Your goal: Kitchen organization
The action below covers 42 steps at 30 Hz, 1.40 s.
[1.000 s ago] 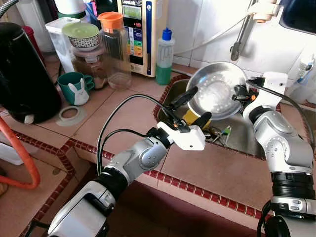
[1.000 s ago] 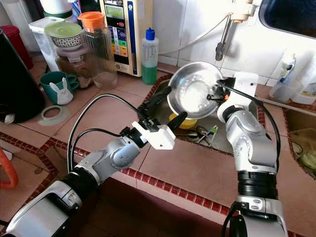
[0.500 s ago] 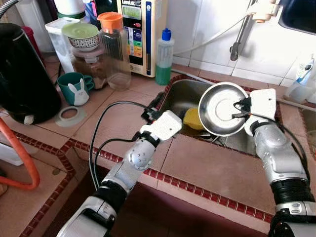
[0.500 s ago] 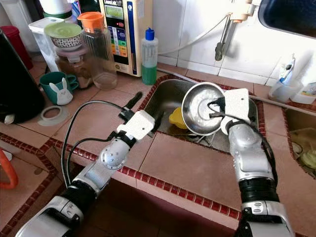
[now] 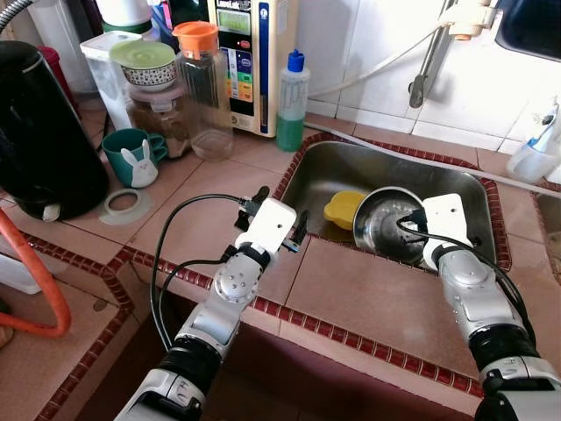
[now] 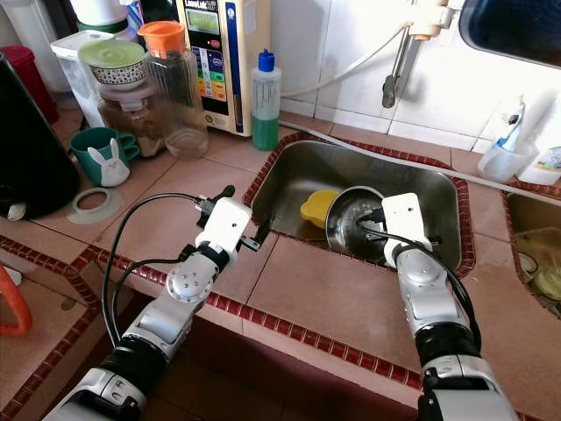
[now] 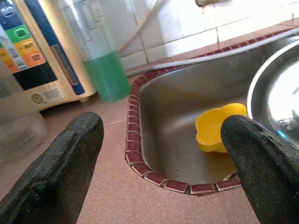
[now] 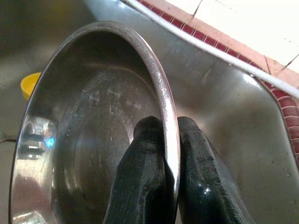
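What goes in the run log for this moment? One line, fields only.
right gripper: shut on steel bowl rim | bowl: in sink beside yellow cup | left gripper: open, over counter

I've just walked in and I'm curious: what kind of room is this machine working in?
Most likely a home kitchen. A steel sink is set into a tiled counter, with a bottle of green dish soap beside it, and the right gripper holds a metal bowl over the sink.

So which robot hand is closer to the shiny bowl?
Right. The right gripper pinches the bowl by its rim in the sink. The left gripper hovers open over the counter's edge, apart from it.
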Tool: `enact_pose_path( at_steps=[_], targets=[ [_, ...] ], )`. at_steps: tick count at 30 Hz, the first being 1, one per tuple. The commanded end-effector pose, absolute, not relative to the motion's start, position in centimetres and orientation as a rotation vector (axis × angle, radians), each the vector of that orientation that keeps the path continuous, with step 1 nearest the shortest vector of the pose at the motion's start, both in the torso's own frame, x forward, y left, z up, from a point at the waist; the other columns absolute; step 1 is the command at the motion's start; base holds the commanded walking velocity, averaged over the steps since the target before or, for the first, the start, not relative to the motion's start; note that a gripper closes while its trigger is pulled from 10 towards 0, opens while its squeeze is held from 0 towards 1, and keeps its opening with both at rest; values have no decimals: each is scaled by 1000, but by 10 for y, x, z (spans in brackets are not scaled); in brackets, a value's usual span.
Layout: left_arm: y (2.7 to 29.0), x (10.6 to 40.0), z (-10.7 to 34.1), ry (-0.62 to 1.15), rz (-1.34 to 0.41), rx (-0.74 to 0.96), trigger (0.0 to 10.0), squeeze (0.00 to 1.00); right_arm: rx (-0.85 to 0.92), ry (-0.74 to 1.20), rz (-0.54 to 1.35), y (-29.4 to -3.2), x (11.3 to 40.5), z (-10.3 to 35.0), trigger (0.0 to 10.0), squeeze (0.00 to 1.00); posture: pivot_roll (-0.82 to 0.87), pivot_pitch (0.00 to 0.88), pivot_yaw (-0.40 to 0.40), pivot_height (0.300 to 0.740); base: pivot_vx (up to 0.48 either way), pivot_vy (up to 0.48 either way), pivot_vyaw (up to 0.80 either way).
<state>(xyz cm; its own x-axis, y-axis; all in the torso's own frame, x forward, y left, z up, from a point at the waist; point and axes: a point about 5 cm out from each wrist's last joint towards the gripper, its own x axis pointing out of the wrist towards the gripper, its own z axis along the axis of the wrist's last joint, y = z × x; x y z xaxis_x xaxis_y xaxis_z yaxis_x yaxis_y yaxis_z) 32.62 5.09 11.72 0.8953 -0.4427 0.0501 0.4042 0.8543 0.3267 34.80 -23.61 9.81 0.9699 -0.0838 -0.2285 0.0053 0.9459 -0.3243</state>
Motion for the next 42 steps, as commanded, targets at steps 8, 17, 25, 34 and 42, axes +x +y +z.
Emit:
enact_pose_path(
  at_steps=[8, 17, 25, 34, 42],
  targets=[
    [52, 326, 121, -113, -478, 344, 10000, 0, -272, 356, -18, -240, 342, 77, 10000, 1000, 78, 0, 9, 740, 0, 0, 0],
    [49, 321, 120, -97, -493, 332, 10000, 0, -236, 390, -20, -240, 343, 73, 10000, 1000, 79, 0, 7, 740, 0, 0, 0],
    [48, 321, 120, -84, -493, 328, 10000, 0, -214, 380, -23, -239, 345, 75, 10000, 1000, 78, 0, 10, 740, 0, 0, 0],
    [48, 322, 122, -86, -486, 327, 10000, 0, -165, 265, -59, -242, 352, 93, 10000, 1000, 76, 0, 7, 740, 0, 0, 0],
    [51, 323, 131, -127, -449, 311, 10000, 0, -115, 67, -130, -251, 352, 123, 10000, 1000, 73, 0, 6, 740, 0, 0, 0]
  ],
)
